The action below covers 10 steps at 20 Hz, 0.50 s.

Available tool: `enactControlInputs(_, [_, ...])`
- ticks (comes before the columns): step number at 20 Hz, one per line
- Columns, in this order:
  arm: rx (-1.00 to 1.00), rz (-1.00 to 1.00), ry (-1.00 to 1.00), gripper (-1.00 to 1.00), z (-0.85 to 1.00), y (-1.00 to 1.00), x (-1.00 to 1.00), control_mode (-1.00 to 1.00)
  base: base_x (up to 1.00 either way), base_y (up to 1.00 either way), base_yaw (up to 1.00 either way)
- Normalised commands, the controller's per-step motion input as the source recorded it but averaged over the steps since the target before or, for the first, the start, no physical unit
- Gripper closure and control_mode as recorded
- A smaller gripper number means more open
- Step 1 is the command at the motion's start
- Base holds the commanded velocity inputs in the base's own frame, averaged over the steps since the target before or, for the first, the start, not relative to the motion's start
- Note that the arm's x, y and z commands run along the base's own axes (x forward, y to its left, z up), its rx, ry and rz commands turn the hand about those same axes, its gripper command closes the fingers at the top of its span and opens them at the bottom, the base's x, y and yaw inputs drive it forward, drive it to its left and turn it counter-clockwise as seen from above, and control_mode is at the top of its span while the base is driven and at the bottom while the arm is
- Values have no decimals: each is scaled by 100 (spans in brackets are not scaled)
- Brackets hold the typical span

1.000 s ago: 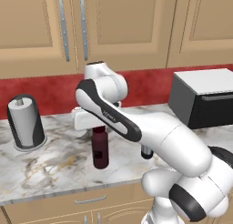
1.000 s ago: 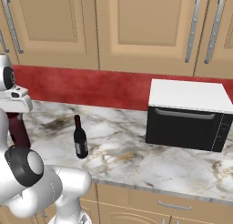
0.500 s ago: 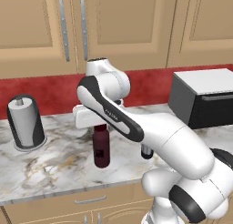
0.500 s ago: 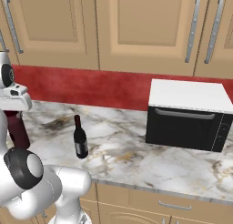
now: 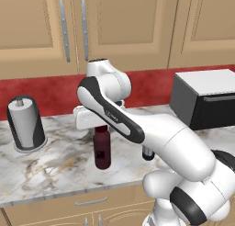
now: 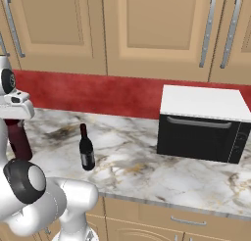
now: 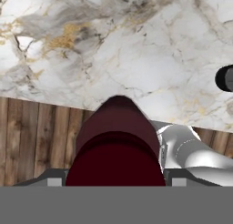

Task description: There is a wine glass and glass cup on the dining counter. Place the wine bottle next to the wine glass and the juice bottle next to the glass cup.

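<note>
juice bottle (image 5: 102, 149) raised slightly off the worktop (image 5: 59, 167) near its front edge since earlier; fingers (image 7: 54, 178) clamped on its cap. wine bottle (image 6: 86, 149) stands mid-worktop.

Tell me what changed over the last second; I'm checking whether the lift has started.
The pincer has risen, carrying the juice bottle straight up with it: the bottle's base now hangs above the counter. The grip on its cap has not changed. The wine bottle, paper towel roll and microwave stand where they were.
</note>
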Motion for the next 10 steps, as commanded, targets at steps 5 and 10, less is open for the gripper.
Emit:
enactControlInputs(5, [0, 0, 0, 100, 0, 0, 0, 100, -25, 3, 0])
enactControlInputs(10, [0, 0, 0, 100, 0, 0, 0, 100, -29, 3, 0])
